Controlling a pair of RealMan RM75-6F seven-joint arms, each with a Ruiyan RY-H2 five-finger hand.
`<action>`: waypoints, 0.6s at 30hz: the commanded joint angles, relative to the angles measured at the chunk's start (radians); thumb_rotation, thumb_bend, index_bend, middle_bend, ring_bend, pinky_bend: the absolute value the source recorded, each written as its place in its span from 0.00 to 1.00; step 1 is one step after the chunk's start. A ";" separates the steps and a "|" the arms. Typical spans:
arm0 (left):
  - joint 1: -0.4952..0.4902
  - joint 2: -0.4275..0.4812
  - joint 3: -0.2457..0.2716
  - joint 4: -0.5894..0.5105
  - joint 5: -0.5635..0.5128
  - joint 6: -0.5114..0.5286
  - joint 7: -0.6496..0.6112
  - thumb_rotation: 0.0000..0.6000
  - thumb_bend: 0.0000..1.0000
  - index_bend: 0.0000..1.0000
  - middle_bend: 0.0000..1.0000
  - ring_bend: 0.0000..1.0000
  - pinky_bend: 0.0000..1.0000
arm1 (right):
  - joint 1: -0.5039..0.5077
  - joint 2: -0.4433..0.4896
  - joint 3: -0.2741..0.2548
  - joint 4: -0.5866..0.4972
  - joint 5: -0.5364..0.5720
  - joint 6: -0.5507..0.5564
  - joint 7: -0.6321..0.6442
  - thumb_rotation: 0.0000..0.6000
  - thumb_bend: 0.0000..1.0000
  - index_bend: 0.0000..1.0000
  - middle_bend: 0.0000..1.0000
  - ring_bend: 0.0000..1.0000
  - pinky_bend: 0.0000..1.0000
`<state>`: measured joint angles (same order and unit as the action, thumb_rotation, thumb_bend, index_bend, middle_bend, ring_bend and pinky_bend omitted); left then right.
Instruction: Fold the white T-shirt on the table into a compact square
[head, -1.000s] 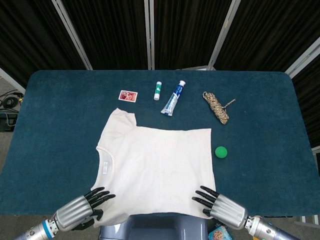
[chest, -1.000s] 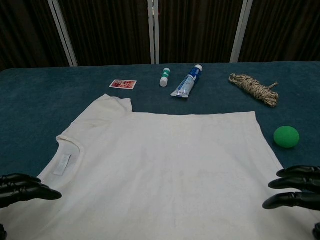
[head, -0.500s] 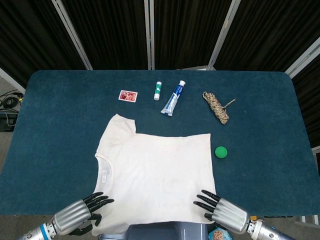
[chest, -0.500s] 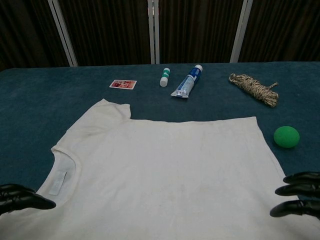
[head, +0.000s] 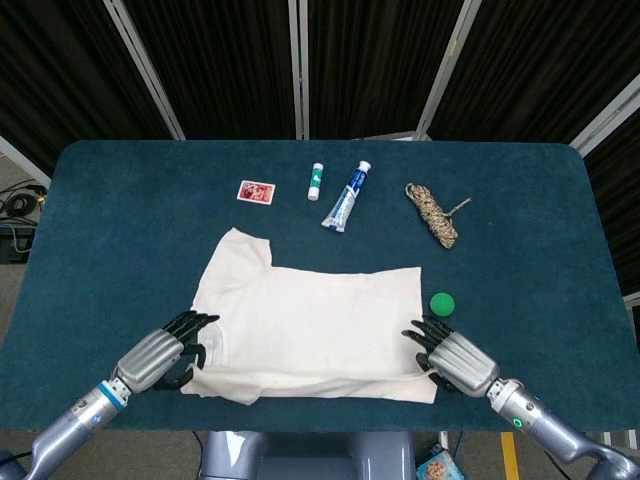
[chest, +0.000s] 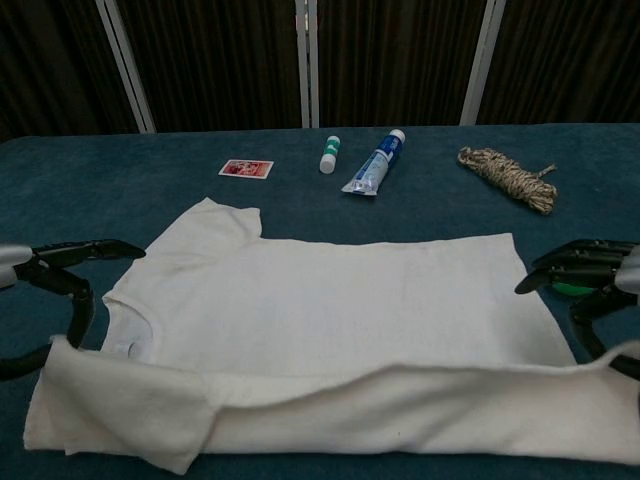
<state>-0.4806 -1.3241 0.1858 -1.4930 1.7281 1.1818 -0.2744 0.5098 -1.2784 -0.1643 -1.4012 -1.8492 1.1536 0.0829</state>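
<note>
I am looking down on the dark teal, felt-like table (head: 110, 240), with the soft white cotton T-shirt (head: 310, 310) lying at its centre, slightly toward 6 o'clock. The shirt's near portion is doubling over itself in a thick, rumpled band along the 6 o'clock edge, while the upper layer is lying smooth and flat, one short sleeve pointing toward 11 o'clock.

My left hand (head: 160, 355), silver-backed with black fingers, is sitting at the shirt's 8 o'clock corner; in the chest view its fingers (chest: 75, 250) are arching over the folded edge with the thumb curling beneath, pinching the cloth. My right hand (head: 455, 358) is mirroring this at the 4 o'clock corner, fingers (chest: 570, 265) reaching across and the thumb hooking under the raised hem, so both hands are gripping fabric.

At 1 o'clock a coiled bundle of braided tan rope (head: 432, 213) is lying. At 12 o'clock sit a blue-and-white squeeze tube (head: 346, 196) and a small white stick with green band (head: 315, 180). A red printed card (head: 256, 191) is lying at 11 o'clock. A smooth green ball (head: 442, 304) is resting just beyond my right hand.
</note>
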 joint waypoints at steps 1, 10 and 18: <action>-0.037 -0.021 -0.060 0.010 -0.069 -0.061 0.004 1.00 0.58 0.82 0.00 0.00 0.00 | 0.040 -0.036 0.046 0.028 0.057 -0.065 0.008 1.00 0.45 0.70 0.12 0.00 0.00; -0.112 -0.054 -0.198 0.036 -0.253 -0.191 0.079 1.00 0.58 0.83 0.00 0.00 0.00 | 0.120 -0.091 0.159 0.082 0.208 -0.208 -0.010 1.00 0.45 0.70 0.13 0.00 0.00; -0.154 -0.081 -0.266 0.069 -0.345 -0.251 0.115 1.00 0.58 0.83 0.00 0.00 0.00 | 0.169 -0.132 0.227 0.149 0.304 -0.282 -0.004 1.00 0.45 0.70 0.13 0.00 0.00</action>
<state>-0.6262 -1.3994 -0.0690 -1.4313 1.3946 0.9406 -0.1653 0.6691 -1.4010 0.0545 -1.2640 -1.5572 0.8831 0.0769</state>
